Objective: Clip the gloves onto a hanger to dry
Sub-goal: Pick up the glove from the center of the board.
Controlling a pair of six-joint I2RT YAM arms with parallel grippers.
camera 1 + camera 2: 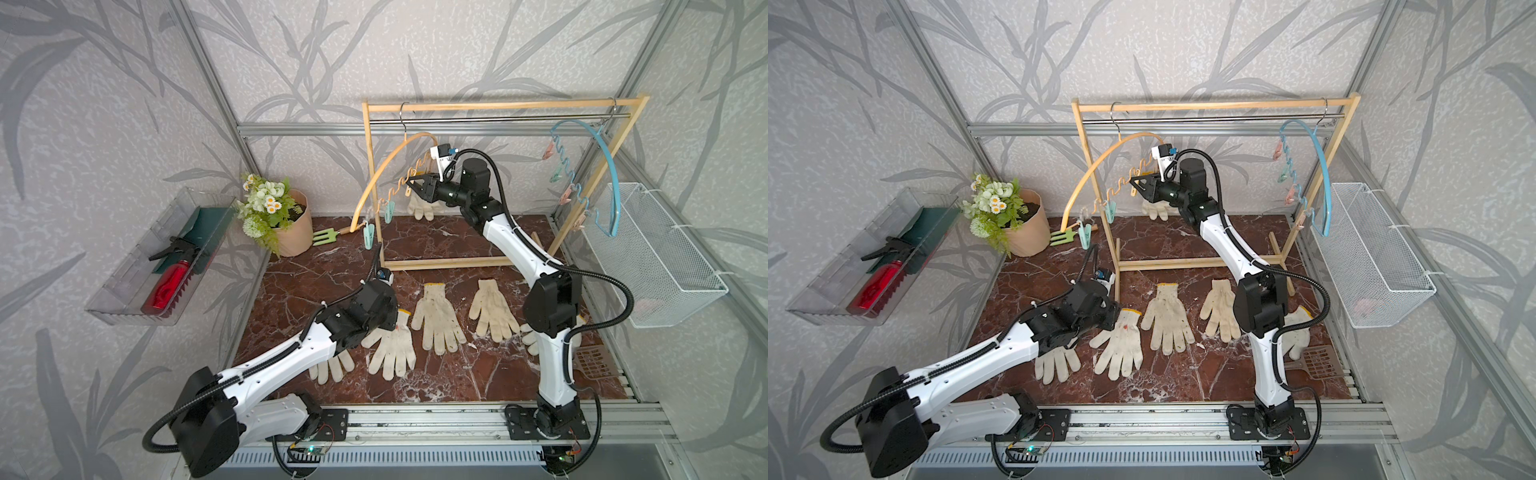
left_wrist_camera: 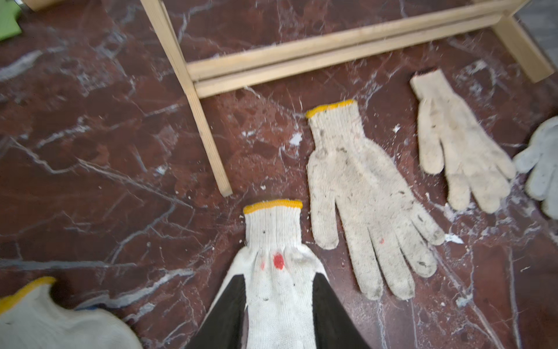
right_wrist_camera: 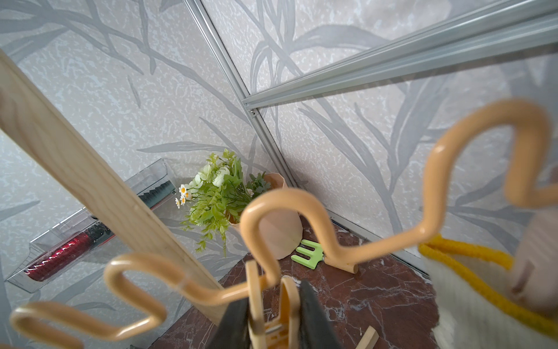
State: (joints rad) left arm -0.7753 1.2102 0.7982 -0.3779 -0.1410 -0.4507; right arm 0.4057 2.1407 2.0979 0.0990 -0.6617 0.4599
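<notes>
Black fingers (image 2: 232, 308) of my left hand (image 2: 279, 281) fill the lower centre of the left wrist view. They stand narrow on either side of an off-white knitted glove with a red spot (image 2: 277, 314), which lies flat on the red marble surface (image 2: 90, 151). Whether the knit is pinched I cannot tell. Its cuff points toward the pale wooden rack foot (image 2: 205, 136), so I judge a lift should go straight up; another glove lies at the frame's lower left.

At bottom centre of its own view, my right hand (image 3: 273, 314) squeezes an orange plastic peg (image 3: 290, 302) on the orange wavy hanger (image 3: 287, 195). That is probably to hold its mouth ready, beside an off-white hung glove (image 1: 420, 205).
</notes>
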